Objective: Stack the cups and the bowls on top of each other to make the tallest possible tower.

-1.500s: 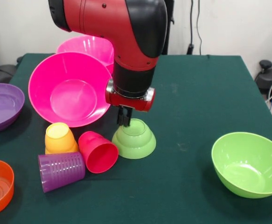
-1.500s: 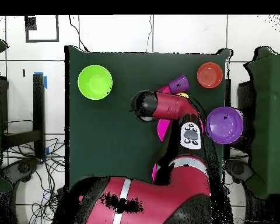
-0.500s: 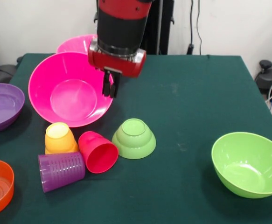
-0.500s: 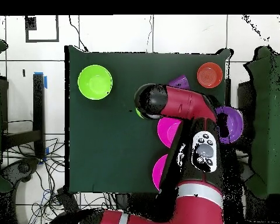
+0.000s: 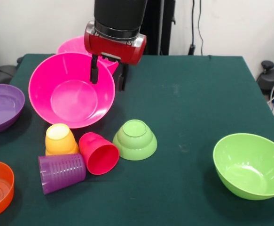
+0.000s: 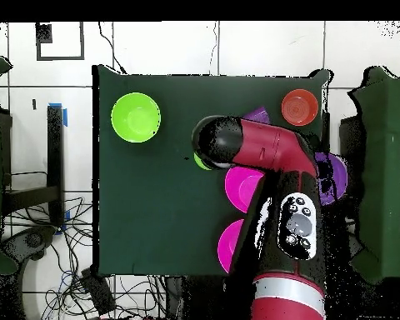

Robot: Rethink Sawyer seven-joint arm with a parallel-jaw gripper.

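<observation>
Fingers (image 5: pixel 94 75) stand spread apart and empty, hanging high in front of the near pink bowl (image 5: pixel 71 89), which tilts against a second pink bowl (image 5: pixel 82 44) behind it. Almost straight under them, well below, the small green bowl (image 5: pixel 135 140) sits upside down on the green surface (image 5: pixel 198 94). Touching its left side lies the red cup (image 5: pixel 99 153), tipped over, beside the yellow cup (image 5: pixel 60 139) and the purple cup (image 5: pixel 61 172). No tower is begun, I judge.

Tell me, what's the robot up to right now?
Gripper open, empty, raised over the small green bowl. Small green bowl upside down on the table, untouched. Nothing stacked yet; path clear.
</observation>
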